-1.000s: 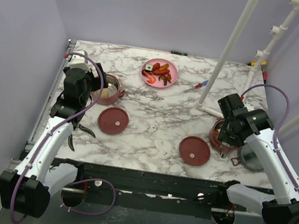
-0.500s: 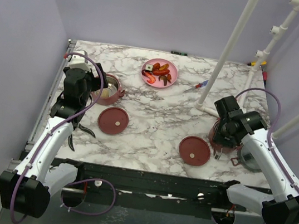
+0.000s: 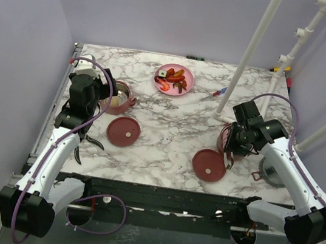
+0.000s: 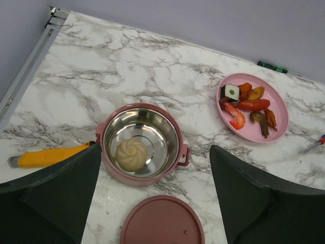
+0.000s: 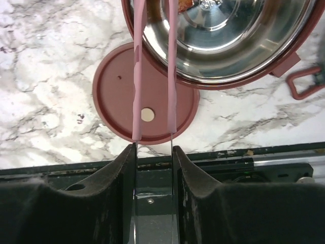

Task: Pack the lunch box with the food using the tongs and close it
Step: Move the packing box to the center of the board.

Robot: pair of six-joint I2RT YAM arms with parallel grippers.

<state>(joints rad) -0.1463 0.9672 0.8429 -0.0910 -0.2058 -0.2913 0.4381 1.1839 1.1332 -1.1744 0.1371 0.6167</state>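
Right gripper [image 5: 153, 150] clamps the pink tongs [image 5: 137, 76], which reach over a lid [image 5: 114, 96] and the right bowl [image 5: 238, 56]. Left gripper [image 4: 155, 147] gapes above the left bowl [image 4: 104, 137] holding 1 bun [image 4: 131, 154].

Right wrist view first: the tongs [image 5: 171, 76] run straight off the top edge, tips out of shot, and the steel-lined bowl [image 5: 244, 56] is sliced by the top and right edges. A reddish-brown scrap [image 5: 185, 4] at that top edge is too clipped to name. The bowl's rim covers part of the maroon lid [image 5: 114, 96]. From above, the right tool [image 3: 230, 149] and its arm sit over most of that bowl, and the tongs show just below the gripper there. Over to the left wrist: a yellow-handled thing [image 4: 48, 156] is half behind the dark left finger [image 4: 51, 198], the near lid [image 4: 162, 223] is cut by the bottom edge, and the food [image 4: 249, 104] on the plate [image 4: 282, 119] is too small to sort fully.
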